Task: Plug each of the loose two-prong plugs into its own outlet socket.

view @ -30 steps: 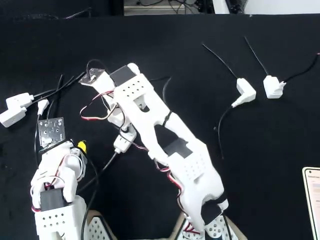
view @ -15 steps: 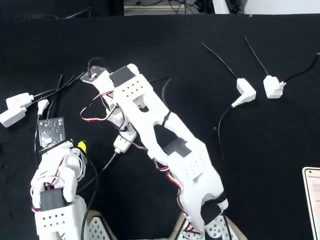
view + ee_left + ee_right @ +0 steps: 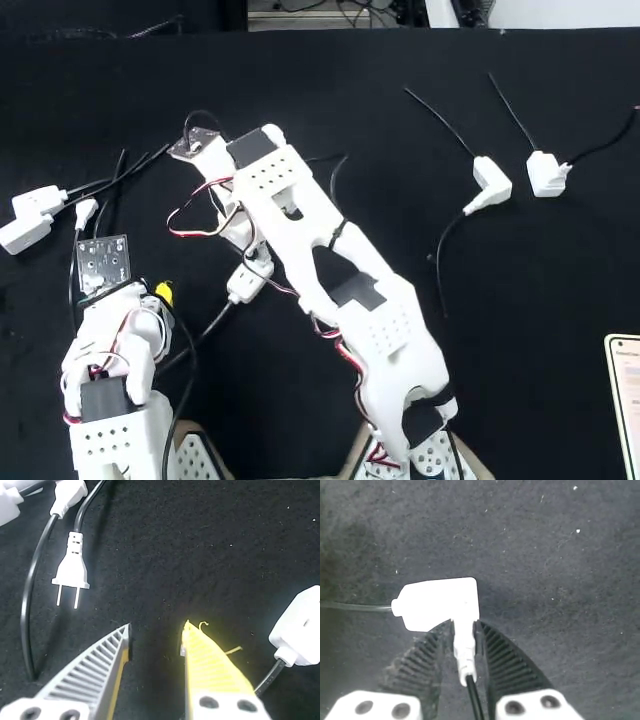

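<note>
My right gripper (image 3: 465, 625) is shut on the ribbed neck of a white plug (image 3: 465, 652). Its black cable runs back between the fingers, and its head meets a white outlet socket (image 3: 440, 602) on a thin cable. In the high view the right arm (image 3: 300, 240) stretches to the upper left and covers that spot. My left gripper (image 3: 155, 630) is open and empty just above the cloth. A loose white two-prong plug (image 3: 70, 575) (image 3: 87, 210) lies ahead of it, off to one side. A white connector block (image 3: 300, 625) (image 3: 244, 284) lies on the other side.
Two white sockets (image 3: 490, 183) (image 3: 545, 172) on thin cables lie at the upper right. Two white blocks (image 3: 30, 218) sit at the far left edge. Black cables (image 3: 205, 335) loop around the left arm (image 3: 110, 380). A phone or tablet with a lit screen sits at the right edge.
The right arm's wrist end has shifted slightly up and to the right in the high view. The left arm has not moved.
</note>
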Controlling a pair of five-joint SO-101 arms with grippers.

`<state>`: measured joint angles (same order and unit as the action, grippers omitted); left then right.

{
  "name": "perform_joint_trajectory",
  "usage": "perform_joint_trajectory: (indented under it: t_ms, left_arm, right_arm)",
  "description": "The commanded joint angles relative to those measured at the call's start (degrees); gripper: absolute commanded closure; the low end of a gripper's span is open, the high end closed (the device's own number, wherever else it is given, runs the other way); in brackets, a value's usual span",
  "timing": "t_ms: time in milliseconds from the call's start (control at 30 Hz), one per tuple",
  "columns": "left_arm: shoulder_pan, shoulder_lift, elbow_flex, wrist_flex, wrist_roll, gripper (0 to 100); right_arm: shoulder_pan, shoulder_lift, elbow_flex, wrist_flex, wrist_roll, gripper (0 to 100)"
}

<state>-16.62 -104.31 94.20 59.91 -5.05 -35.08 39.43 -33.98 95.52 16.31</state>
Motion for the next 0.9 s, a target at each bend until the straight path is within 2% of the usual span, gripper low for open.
perform_joint_trajectory:
  t_ms: [0, 167, 533, 867]
  left_arm:
    - [-0.48, -0.35, -1.45, 0.00, -0.44, 82]
    - [-0.48, -0.35, -1.45, 0.00, -0.44, 82]
    - [-0.48, -0.35, -1.45, 0.09, -0.44, 82]
    - [-0.48, -0.35, -1.45, -0.09, -0.53, 82]
  right_arm:
    - [-0.35, -0.40, 0.04, -0.97, -1.41, 98.8]
    - [-2.11, -0.57, 0.40, -0.88, -6.51, 98.8]
    - [-2.11, -1.45, 3.12, -0.79, -5.10, 98.8]
    - [-1.76, -12.79, 19.82, -10.02, -3.52, 98.8]
